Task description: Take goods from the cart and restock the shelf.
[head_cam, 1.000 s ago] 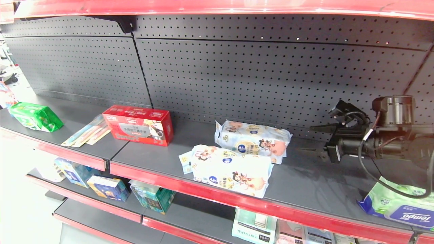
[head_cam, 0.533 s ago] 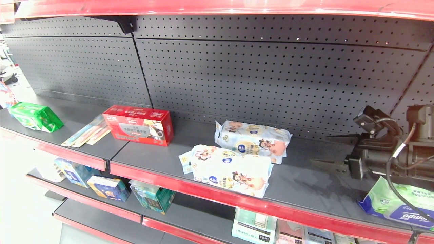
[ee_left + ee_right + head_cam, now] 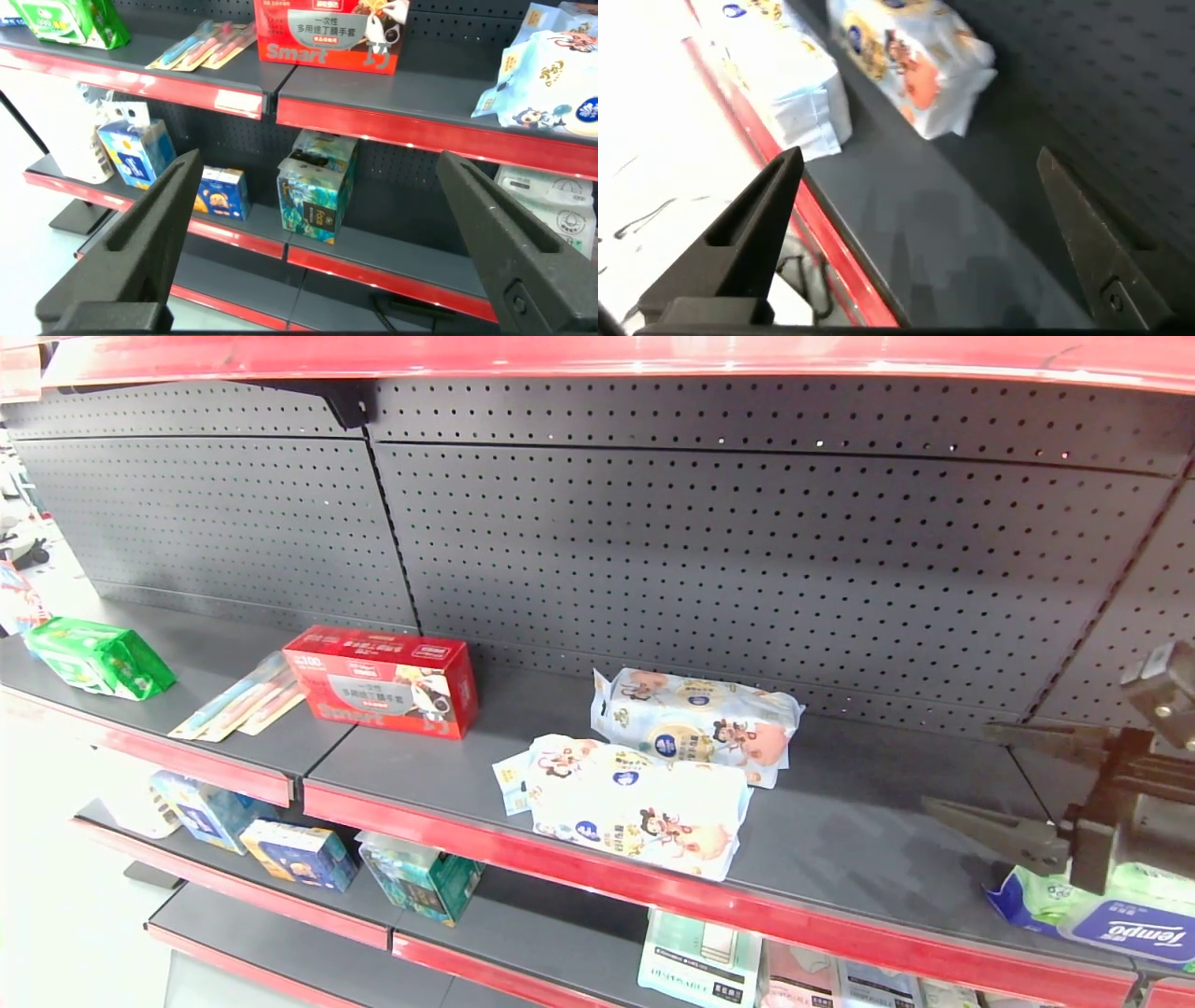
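In the head view, the right gripper (image 3: 962, 770) is being held wide open at the right edge of the frame, with nothing in it. Two white packs (image 3: 644, 803) are lying on the shelf (image 3: 859, 821) in the middle of the frame.

In the left wrist view, the left gripper (image 3: 320, 157) is being held open and empty too, facing the lower shelves.

In the right wrist view, the white packs (image 3: 920, 56) are lying beyond the open fingers.

A put-down step looks finished. Next, another good is probably being called for from the cart, so a turn away from the shelf is needed.
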Tool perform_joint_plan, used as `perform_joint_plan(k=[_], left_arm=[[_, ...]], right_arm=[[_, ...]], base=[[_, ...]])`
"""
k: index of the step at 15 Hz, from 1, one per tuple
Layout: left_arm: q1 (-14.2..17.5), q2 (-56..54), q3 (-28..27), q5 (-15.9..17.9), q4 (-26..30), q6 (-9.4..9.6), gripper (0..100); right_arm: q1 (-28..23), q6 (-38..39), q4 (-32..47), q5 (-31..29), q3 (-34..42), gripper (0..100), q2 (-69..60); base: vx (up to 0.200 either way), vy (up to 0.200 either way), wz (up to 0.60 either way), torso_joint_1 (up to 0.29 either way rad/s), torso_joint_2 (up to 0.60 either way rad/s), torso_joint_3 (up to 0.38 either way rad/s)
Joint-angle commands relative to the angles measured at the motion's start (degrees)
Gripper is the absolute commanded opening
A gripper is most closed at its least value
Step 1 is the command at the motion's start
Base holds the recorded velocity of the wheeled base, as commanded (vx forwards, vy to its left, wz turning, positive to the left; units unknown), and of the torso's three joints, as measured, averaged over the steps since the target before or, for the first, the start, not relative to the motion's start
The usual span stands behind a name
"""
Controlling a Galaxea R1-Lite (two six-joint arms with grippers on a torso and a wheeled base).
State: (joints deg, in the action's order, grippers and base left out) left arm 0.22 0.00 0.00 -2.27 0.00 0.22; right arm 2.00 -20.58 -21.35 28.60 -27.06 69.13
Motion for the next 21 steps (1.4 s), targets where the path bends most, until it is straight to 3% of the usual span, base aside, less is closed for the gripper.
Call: perform_joint_plan(k=[1, 4, 7, 10, 12, 14, 16, 18, 21], left_arm=[[0.0, 0.1, 0.0, 0.0, -0.1, -0.04, 100], [0.0, 0.1, 0.0, 0.0, 0.0, -0.04, 100], [0.0, 0.1, 0.0, 0.0, 0.0, -0.04, 100], [0.0, 0.1, 0.0, 0.0, 0.0, 0.04, 100], [0.0, 0.1, 0.0, 0.0, -0.1, 0.04, 100], [0.0, 0.1, 0.0, 0.0, -0.1, 0.04, 100], [0.0, 0.1, 0.0, 0.0, 0.0, -0.04, 100], [0.0, 0.1, 0.0, 0.0, 0.0, -0.04, 100], [0.0, 0.1, 0.0, 0.0, 0.0, -0.04, 100]], right_arm=[[0.0, 1.9, 0.1, -6.9, 6.6, 100, -13.7], [-0.5, 5.3, 0.2, -17.1, 11.5, 100, -23.6], [-0.2, 7.0, 0.2, -32.2, 20.7, 100, -38.9], [-2.6, 8.5, 3.0, -35.5, 25.9, 100, -52.2], [-6.4, 8.8, 16.4, -37.9, 24.8, 100, -61.9], [-6.7, 9.2, 18.7, -37.6, 25.0, 100, -63.6], [-6.6, 13.5, 18.6, -33.2, 26.7, 100, -63.5], [-7.2, 13.5, 18.7, -34.4, 26.5, 100, -63.4], [-7.2, 19.7, 18.5, -34.0, 26.7, 100, -63.4]], base=[[0.000, 0.000, 0.00, 0.000, 0.00, 0.000], [0.000, 0.000, 0.00, 0.000, 0.00, 0.000], [0.000, 0.000, 0.00, 0.000, 0.00, 0.000], [0.000, 0.000, 0.00, 0.000, 0.00, 0.000], [0.000, 0.000, 0.00, 0.000, 0.00, 0.000], [0.000, 0.000, 0.00, 0.000, 0.00, 0.000], [0.000, 0.000, 0.00, 0.000, 0.00, 0.000], [0.000, 0.000, 0.00, 0.000, 0.00, 0.000], [0.000, 0.000, 0.00, 0.000, 0.00, 0.000]])
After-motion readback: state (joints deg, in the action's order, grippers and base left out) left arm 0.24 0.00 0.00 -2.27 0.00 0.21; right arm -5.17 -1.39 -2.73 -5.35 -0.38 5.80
